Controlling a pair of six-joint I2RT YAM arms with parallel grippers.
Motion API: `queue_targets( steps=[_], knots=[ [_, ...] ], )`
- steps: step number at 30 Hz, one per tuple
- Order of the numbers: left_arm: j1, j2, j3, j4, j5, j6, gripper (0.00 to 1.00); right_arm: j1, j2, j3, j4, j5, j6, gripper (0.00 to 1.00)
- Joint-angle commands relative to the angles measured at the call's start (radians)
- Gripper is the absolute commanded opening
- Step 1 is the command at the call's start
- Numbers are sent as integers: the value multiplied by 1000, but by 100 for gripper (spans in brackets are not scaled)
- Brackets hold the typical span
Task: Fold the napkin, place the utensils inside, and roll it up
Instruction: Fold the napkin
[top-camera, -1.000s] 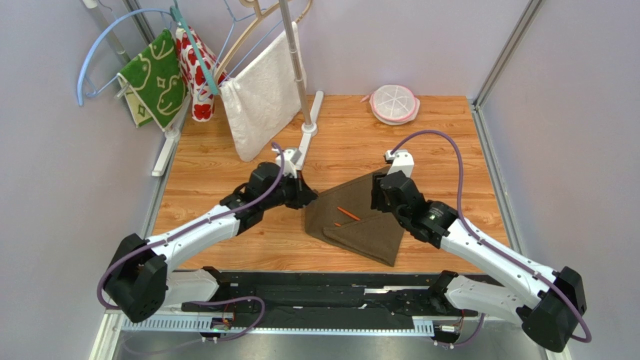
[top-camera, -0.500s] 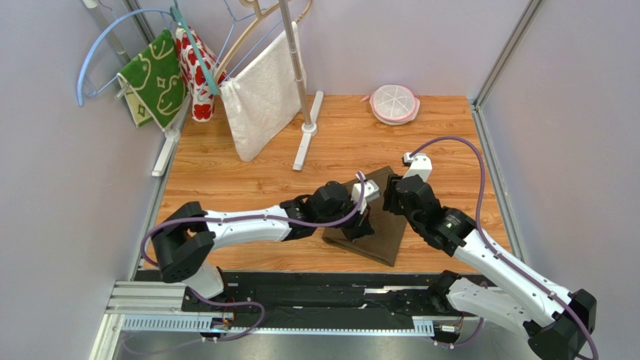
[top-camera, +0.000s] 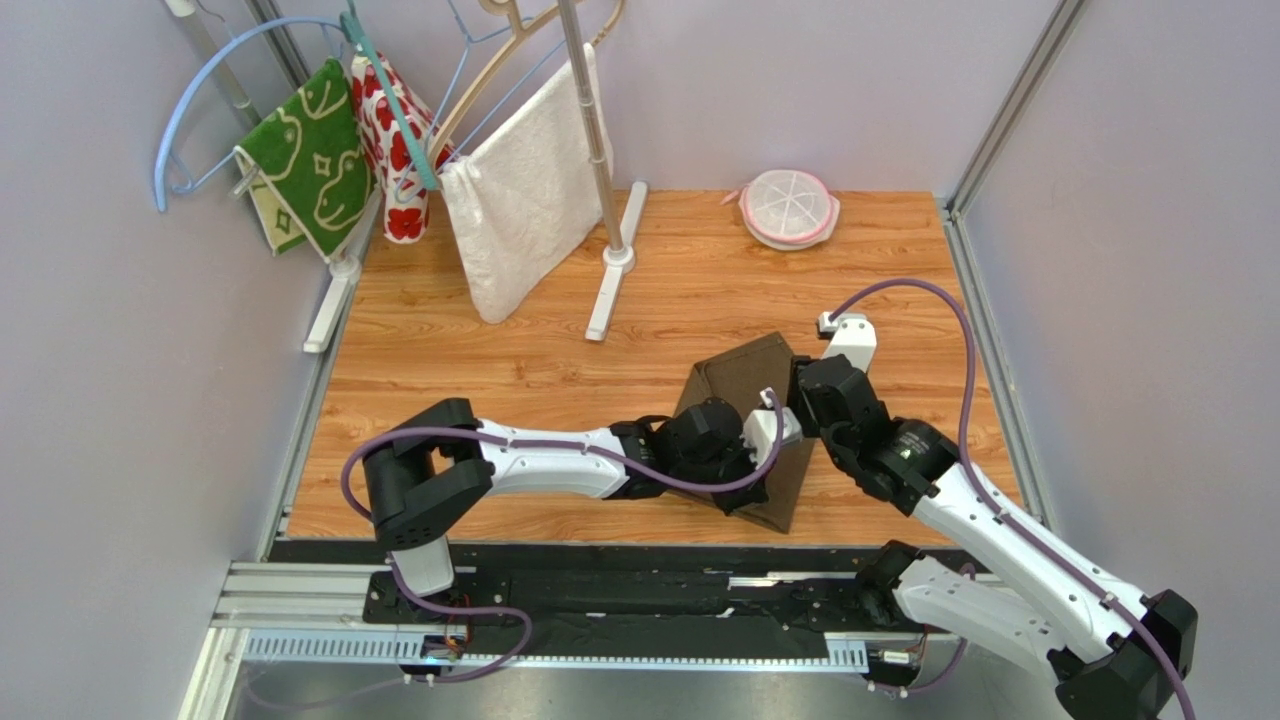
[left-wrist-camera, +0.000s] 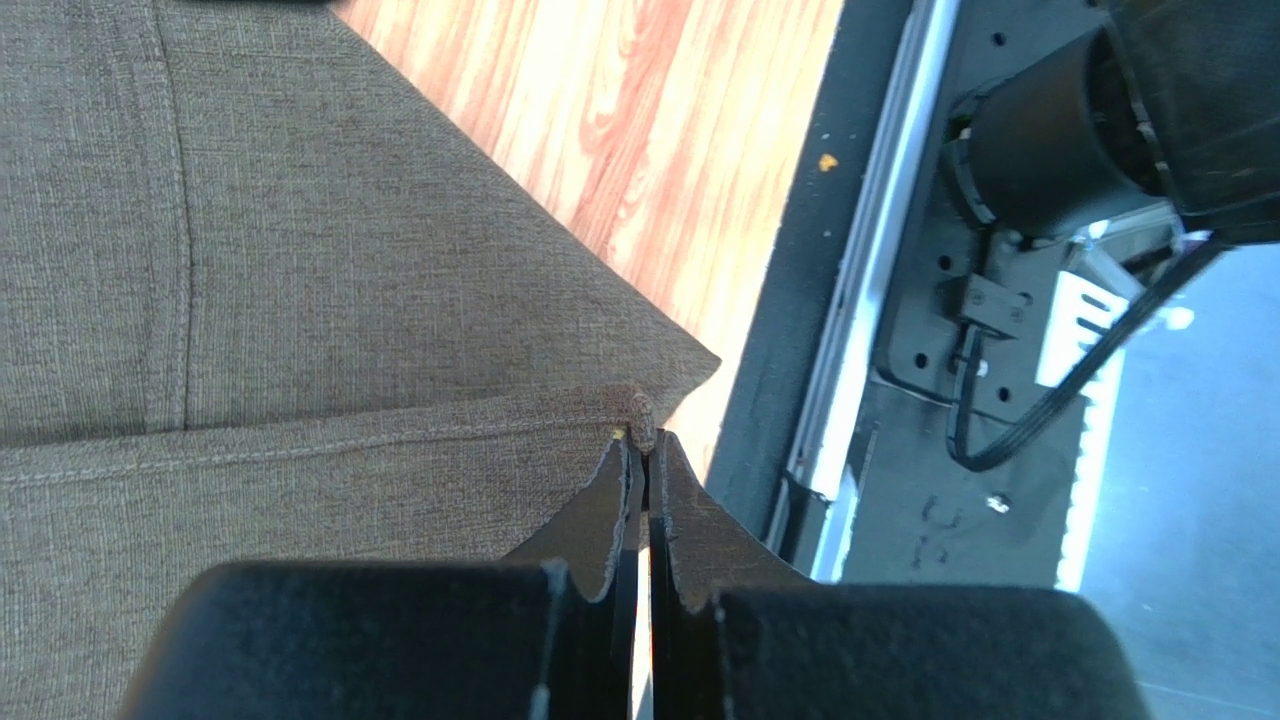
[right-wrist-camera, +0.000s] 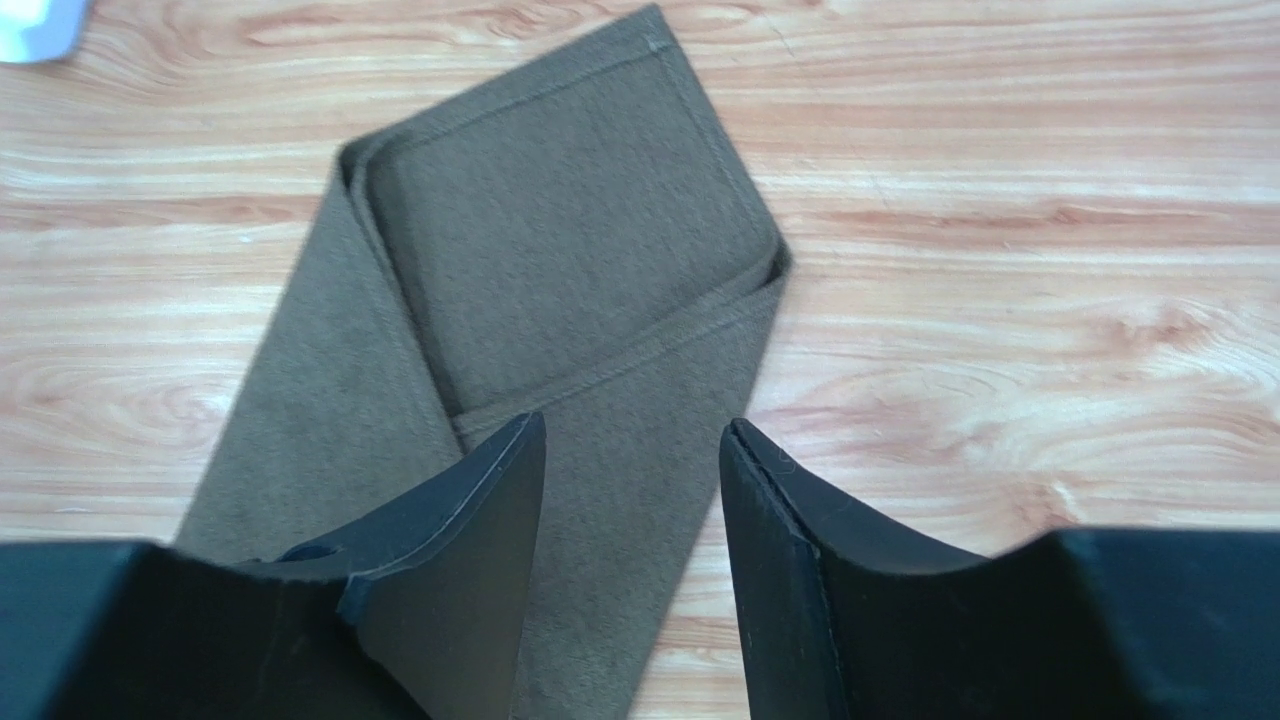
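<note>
Carried further right since half a second ago, the left gripper (left-wrist-camera: 645, 450) is seen pinched tight on a hemmed corner of the dark brown napkin (top-camera: 747, 387), which is partly folded into a broad envelope-like shape on the wooden table (top-camera: 496, 345) at its near right, while the right gripper (right-wrist-camera: 631, 438) is held open above it, empty.

Napkin (top-camera: 739, 387) on table (top-camera: 496, 345), right of centre; left gripper (left-wrist-camera: 646, 447) at its near corner; right gripper (right-wrist-camera: 631, 435) above.
</note>
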Motion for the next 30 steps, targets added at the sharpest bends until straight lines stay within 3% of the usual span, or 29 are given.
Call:
queue_targets(
  steps=[1,9,16,17,21,22,30],
  knots=[
    [-50,55,76,-13,-21,73,0,12,-13,9,69,-32,26,50],
    [-76,118,110,12,-107,39,0,12,-21,6,67,-49,28,50],
    [-85,160,128,6,-83,30,2,12,-16,4,61,-32,40,51],
    [-87,169,134,3,-70,22,20,12,-12,7,56,-11,43,51],
    [-85,151,110,21,-57,-5,63,2,-12,32,3,61,65,51],
    [-87,128,92,29,-55,-13,78,-10,-16,35,-2,64,65,51],
    [-87,-52,-22,32,-125,-57,83,-54,-53,55,-33,55,48,52]
  ],
)
